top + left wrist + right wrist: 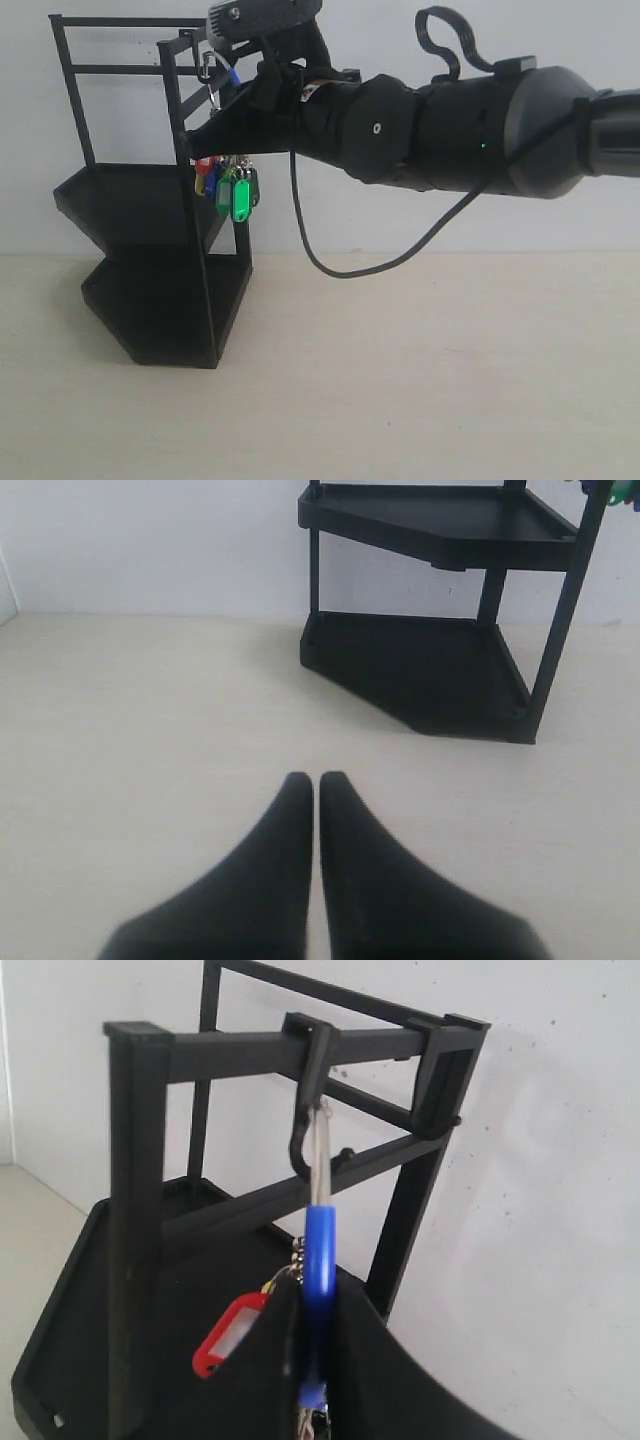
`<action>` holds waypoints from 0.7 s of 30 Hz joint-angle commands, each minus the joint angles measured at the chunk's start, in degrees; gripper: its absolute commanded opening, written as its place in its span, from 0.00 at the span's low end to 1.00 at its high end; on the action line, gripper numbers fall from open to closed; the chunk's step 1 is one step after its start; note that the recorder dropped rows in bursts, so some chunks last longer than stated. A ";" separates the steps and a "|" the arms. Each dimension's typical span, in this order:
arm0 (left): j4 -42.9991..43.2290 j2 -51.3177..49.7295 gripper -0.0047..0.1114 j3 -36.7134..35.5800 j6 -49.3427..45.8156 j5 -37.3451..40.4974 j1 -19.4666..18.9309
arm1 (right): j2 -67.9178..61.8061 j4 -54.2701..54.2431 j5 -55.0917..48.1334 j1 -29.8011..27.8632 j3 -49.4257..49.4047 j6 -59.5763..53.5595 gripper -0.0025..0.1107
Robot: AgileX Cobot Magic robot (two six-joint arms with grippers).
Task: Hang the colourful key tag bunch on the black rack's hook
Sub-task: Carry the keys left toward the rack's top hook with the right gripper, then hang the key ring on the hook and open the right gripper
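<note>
The black rack [150,260] stands on the table at the left, against the wall. My right gripper [200,140] reaches across to its upper frame and is shut on the blue loop [320,1250] of the colourful key tag bunch [228,187], whose red, yellow, blue and green tags dangle below the jaws. In the right wrist view the loop's metal clip rises to the hook [312,1100] on the top bar; whether it rests in the hook I cannot tell. A red tag [228,1335] pokes out beside the fingers. My left gripper [316,780] hovers shut over bare table, short of the rack [440,670].
The right arm's cable [340,262] sags below the arm toward the table. A white wall [450,220] stands right behind the rack. Light tabletop [420,380] stretches to the right of and in front of the rack.
</note>
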State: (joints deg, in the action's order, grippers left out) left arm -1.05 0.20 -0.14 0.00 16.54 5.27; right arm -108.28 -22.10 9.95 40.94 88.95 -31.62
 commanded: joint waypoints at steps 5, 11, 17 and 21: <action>0.04 -0.20 0.08 0.14 0.00 -0.20 -0.12 | -0.95 0.23 1.61 0.74 0.78 -0.45 0.02; 0.04 -0.20 0.08 0.14 0.00 -0.20 -0.12 | -1.08 0.23 1.88 0.86 0.78 -0.45 0.07; 0.04 -0.20 0.08 0.14 0.00 -0.20 -0.12 | -0.97 0.23 1.88 0.86 0.78 -0.45 0.52; 0.04 -0.20 0.08 0.14 0.00 -0.20 -0.12 | -0.21 -1.15 1.29 0.86 0.78 -0.45 0.53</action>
State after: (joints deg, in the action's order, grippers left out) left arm -1.05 0.20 -0.14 0.00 16.54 5.27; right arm -109.62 -22.35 11.32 41.69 89.40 -31.73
